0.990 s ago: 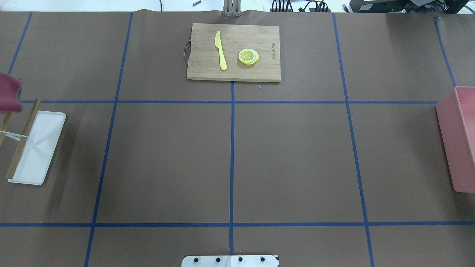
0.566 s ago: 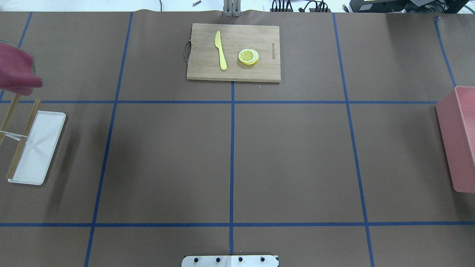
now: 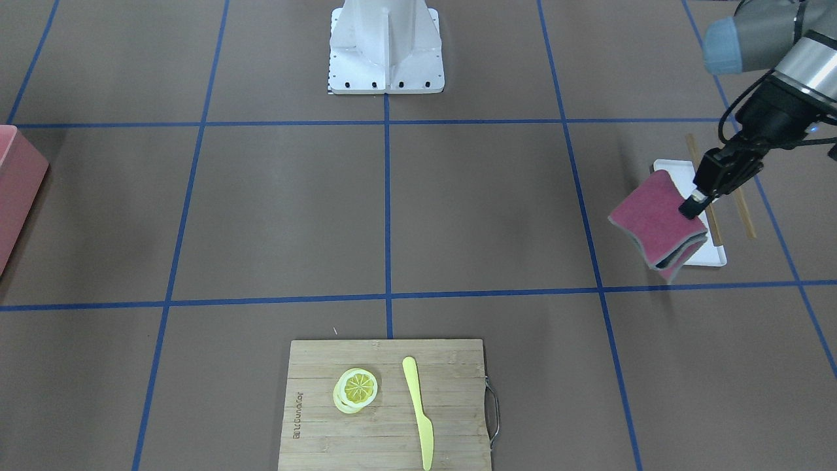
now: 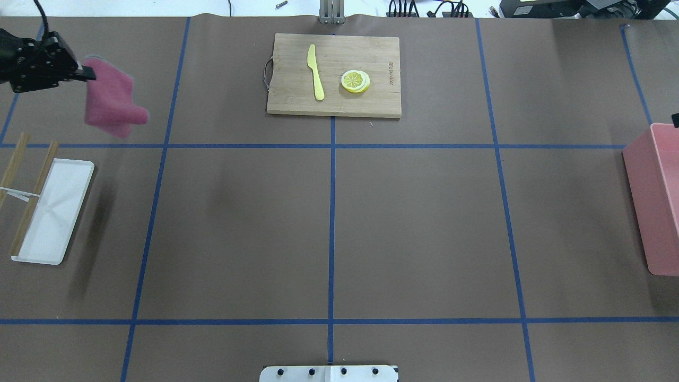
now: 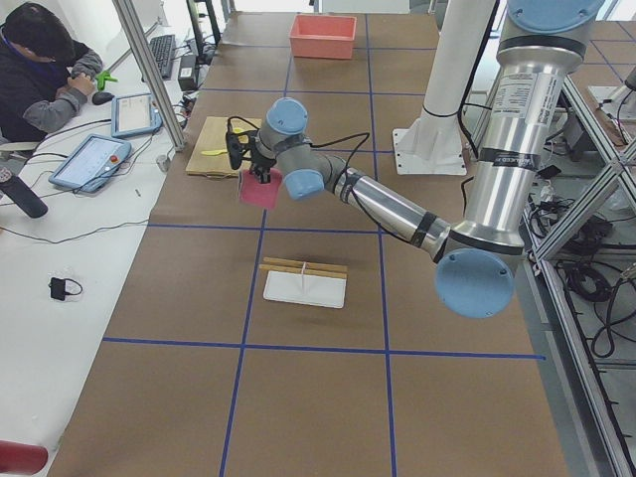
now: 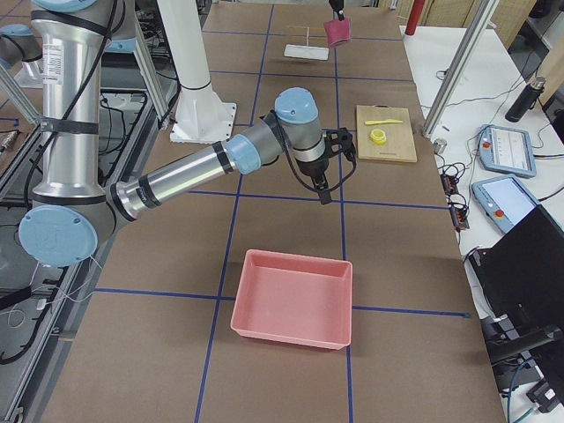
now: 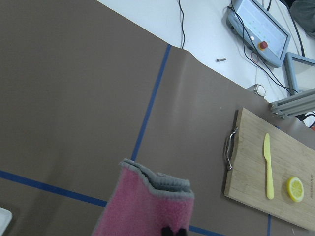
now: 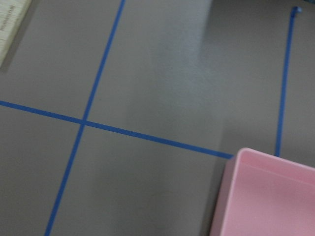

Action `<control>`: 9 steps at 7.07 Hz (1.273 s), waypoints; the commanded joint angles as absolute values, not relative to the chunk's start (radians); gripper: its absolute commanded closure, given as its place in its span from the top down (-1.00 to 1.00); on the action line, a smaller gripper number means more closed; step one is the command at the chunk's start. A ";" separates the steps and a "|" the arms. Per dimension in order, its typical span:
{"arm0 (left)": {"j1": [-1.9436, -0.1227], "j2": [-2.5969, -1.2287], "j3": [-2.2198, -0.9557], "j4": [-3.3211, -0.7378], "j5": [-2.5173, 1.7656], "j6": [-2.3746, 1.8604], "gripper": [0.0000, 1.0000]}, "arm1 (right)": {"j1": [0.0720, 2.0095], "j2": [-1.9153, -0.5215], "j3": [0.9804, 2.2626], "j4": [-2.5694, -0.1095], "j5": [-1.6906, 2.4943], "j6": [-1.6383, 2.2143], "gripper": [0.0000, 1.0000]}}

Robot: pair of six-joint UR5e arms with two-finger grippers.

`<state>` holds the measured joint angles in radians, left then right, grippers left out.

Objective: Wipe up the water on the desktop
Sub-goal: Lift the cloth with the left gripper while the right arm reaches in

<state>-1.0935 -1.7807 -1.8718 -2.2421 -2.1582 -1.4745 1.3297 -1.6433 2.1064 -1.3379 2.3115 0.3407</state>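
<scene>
my left gripper [image 4: 87, 74], pinched shut on a folded pink cloth [image 4: 111, 101], hangs above the far left of the desktop [image 4: 424, 212], which lies straight below it, though i can make out no wet patch; my right arm [image 6: 194, 167] is well apart.

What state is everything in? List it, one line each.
left gripper: fingers shut on pink cloth
pink cloth: folded, hanging above desktop
desktop: no water visible
right gripper: open
pink bin: empty
knife: flat on cutting board
</scene>
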 commanded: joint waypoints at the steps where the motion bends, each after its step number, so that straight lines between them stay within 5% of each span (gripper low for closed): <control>1: -0.927 -1.883 -1.878 -2.215 -1.995 -1.621 -1.00 | 1.173 -1.553 2.106 -1.174 2.259 0.572 0.96; 7: -0.707 -2.157 -1.865 -1.990 -1.833 -1.770 -1.00 | 0.506 -1.269 2.103 -1.183 1.445 0.710 0.84; 9: -0.661 -2.186 -1.867 -1.990 -1.833 -1.802 -1.00 | 0.402 -1.240 2.076 -1.184 1.274 0.542 0.61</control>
<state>-0.6923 -2.1625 -1.8667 -1.9912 -1.8349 -1.7864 0.4611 -1.2603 2.0910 -1.1836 1.3675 0.6324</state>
